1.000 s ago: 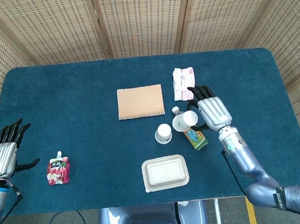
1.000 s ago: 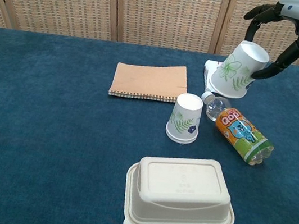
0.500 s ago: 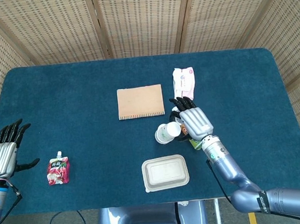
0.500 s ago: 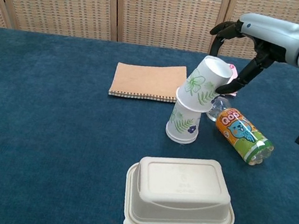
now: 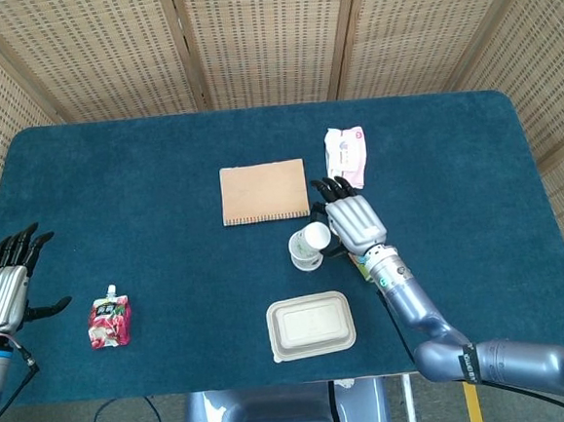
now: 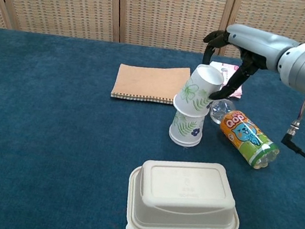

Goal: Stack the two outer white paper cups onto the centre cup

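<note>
An upside-down white paper cup with a leaf print (image 6: 185, 129) stands on the blue table near the middle. A second, matching cup (image 6: 198, 93) sits tilted over its top, leaning to the right. My right hand (image 6: 231, 62) grips this upper cup from the right and behind. From the head view the two cups (image 5: 308, 245) overlap, with the right hand (image 5: 353, 221) just to their right. My left hand (image 5: 3, 291) hovers at the table's far left edge, fingers spread and holding nothing.
A drink bottle (image 6: 247, 136) lies on its side just right of the cups. A beige lidded container (image 6: 185, 199) is in front, a tan notebook (image 6: 153, 82) behind left, a tissue pack (image 5: 345, 154) behind right, and a red pouch (image 5: 109, 320) far left.
My right hand has carried the cup leftward and down from above the bottle onto the standing cup, where it now sits tilted. The left hand has stayed put.
</note>
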`<state>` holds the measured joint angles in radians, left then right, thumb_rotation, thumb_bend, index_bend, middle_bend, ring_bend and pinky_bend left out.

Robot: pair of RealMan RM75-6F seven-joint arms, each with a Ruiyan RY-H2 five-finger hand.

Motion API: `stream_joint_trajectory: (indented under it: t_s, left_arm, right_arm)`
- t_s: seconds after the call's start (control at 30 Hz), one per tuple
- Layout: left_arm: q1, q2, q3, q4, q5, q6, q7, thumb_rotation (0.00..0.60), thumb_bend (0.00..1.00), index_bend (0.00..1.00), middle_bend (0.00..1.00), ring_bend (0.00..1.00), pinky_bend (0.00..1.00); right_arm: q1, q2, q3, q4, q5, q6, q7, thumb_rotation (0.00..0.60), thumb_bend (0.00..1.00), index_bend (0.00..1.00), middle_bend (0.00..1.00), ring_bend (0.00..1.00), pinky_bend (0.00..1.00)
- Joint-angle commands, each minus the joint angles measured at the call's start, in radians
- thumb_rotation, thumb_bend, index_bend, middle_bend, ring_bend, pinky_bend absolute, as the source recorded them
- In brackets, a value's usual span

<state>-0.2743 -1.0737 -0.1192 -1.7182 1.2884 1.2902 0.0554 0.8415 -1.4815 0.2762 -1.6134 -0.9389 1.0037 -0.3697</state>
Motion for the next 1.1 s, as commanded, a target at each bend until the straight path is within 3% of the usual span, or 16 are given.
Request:
stream_joint_trajectory:
  t_s: [0.03, 0.3, 0.53, 0.7, 0.93, 1.1]
  left_arm:
    - [-0.001, 0.000, 0.000, 0.000, 0.000, -0.003, 0.001, 0.600, 0.17, 0.12, 0.00, 0.00, 0.00]
    - [0.000, -0.001, 0.001, -0.001, 0.005, -0.003, 0.001, 0.600, 0.18, 0.12, 0.00, 0.00, 0.00]
    - [0.001, -0.003, 0.004, -0.002, 0.008, -0.003, 0.007, 0.600, 0.17, 0.11, 0.00, 0.00, 0.00]
    - [0.004, -0.007, 0.009, -0.002, 0.007, 0.000, 0.021, 0.600, 0.18, 0.06, 0.00, 0.00, 0.00]
    - [0.018, -0.028, 0.021, 0.003, 0.007, 0.030, 0.089, 0.600, 0.16, 0.00, 0.00, 0.00, 0.00]
    - [0.034, -0.052, 0.034, 0.006, 0.014, 0.058, 0.137, 0.600, 0.06, 0.00, 0.00, 0.00, 0.00]
  right_arm:
    - [0.003, -0.005, -0.006, 0.004, 0.009, -0.010, -0.002, 0.600, 0.22, 0.41, 0.10, 0.00, 0.06]
    - [-0.004, 0.001, -0.019, 0.003, 0.015, -0.010, 0.001, 0.600, 0.16, 0.29, 0.04, 0.00, 0.03]
    - [-0.082, 0.067, -0.071, -0.036, -0.070, 0.054, 0.048, 0.600, 0.16, 0.22, 0.00, 0.00, 0.00]
    - [-0.203, 0.151, -0.150, -0.058, -0.197, 0.164, 0.134, 0.600, 0.15, 0.13, 0.00, 0.00, 0.00]
    - [-0.373, 0.224, -0.263, 0.000, -0.344, 0.327, 0.252, 0.600, 0.13, 0.02, 0.00, 0.00, 0.00]
    - [-0.472, 0.254, -0.313, 0.056, -0.403, 0.407, 0.324, 0.600, 0.11, 0.00, 0.00, 0.00, 0.00]
